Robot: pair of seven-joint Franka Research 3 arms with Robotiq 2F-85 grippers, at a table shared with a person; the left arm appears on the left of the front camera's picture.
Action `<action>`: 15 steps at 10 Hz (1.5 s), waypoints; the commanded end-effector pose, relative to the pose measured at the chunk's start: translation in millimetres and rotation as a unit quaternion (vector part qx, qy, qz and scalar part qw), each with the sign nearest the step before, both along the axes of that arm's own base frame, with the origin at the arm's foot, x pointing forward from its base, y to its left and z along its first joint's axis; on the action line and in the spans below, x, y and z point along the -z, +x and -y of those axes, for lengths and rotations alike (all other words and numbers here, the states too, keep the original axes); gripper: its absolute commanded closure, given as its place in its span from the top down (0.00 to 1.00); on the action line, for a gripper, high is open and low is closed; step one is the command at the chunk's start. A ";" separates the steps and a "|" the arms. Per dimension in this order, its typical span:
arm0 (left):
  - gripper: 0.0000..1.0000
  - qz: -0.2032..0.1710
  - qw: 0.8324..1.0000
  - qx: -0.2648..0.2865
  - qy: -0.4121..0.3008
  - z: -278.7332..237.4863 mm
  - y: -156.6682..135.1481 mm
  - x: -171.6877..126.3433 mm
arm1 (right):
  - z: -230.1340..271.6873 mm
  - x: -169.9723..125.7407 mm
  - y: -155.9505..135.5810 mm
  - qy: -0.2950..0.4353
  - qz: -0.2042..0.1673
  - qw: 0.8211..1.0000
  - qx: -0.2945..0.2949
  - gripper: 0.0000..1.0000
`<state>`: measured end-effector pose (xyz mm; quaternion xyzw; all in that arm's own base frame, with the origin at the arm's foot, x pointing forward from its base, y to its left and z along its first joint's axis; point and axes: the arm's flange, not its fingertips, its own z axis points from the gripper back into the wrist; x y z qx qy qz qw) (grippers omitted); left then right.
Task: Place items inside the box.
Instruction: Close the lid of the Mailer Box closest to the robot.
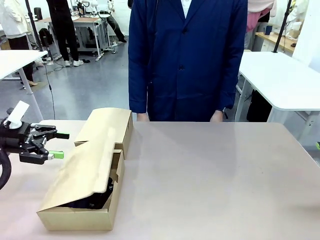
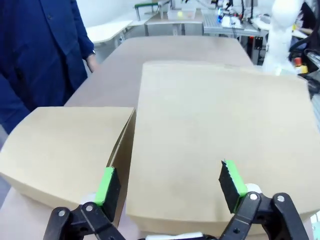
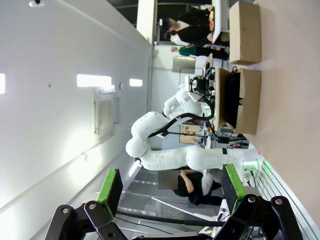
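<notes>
The box [image 1: 80,187] sits at the table's front left, its wide flap lid [image 1: 87,167] lowered almost flat. Through the gap under the lid I see dark items [image 1: 95,200] inside, too shaded to identify. My left gripper [image 1: 64,145] hovers just left of the lid, open and holding nothing. In the left wrist view its green pads [image 2: 106,185] spread wide in front of the lid [image 2: 215,140]. My right gripper [image 3: 171,187] is open and empty, lifted away and rolled sideways. The box [image 3: 247,112] shows far off in that view, its inside dark.
A smaller closed cardboard box [image 1: 107,127] stands right behind the larger one, touching it. A person in a navy coat [image 1: 187,55] stands at the far edge, hands [image 1: 217,116] hanging by the tabletop. The table's middle and right [image 1: 215,180] lie bare.
</notes>
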<state>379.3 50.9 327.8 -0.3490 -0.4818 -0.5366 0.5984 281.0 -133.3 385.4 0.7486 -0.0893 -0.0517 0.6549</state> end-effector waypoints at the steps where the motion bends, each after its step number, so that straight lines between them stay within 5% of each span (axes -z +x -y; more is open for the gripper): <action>1: 1.00 -0.015 0.999 0.017 -0.044 -3.3 -4.9 -2.1 | 0.1 -3.6 3.3 0.006 0.009 1.000 0.002 1.00; 4: 1.00 -0.034 0.992 0.016 -0.121 6.8 -44.5 -22.8 | 0.1 -3.6 3.3 0.006 0.009 1.000 0.002 1.00; 5: 1.00 -0.015 0.993 0.006 -0.120 34.0 -60.3 -15.2 | 0.1 -3.6 3.3 0.006 0.009 1.000 0.002 1.00; 6: 1.00 0.043 0.993 -0.030 -0.105 57.5 -66.9 -4.4 | 0.1 -3.6 3.3 0.006 0.009 1.000 0.002 1.00; 9: 1.00 0.124 0.990 -0.026 -0.066 98.0 -82.5 23.9 | 0.1 -3.6 3.3 0.006 0.009 1.000 0.002 1.00; 12: 1.00 0.099 0.995 0.025 -0.005 101.4 -93.9 47.8 | 0.1 -3.6 3.3 0.006 0.009 1.000 0.002 1.00; 15: 1.00 0.028 0.994 0.100 0.036 94.0 -92.0 44.3 | 0.1 -3.6 3.3 0.006 0.009 1.000 0.002 1.00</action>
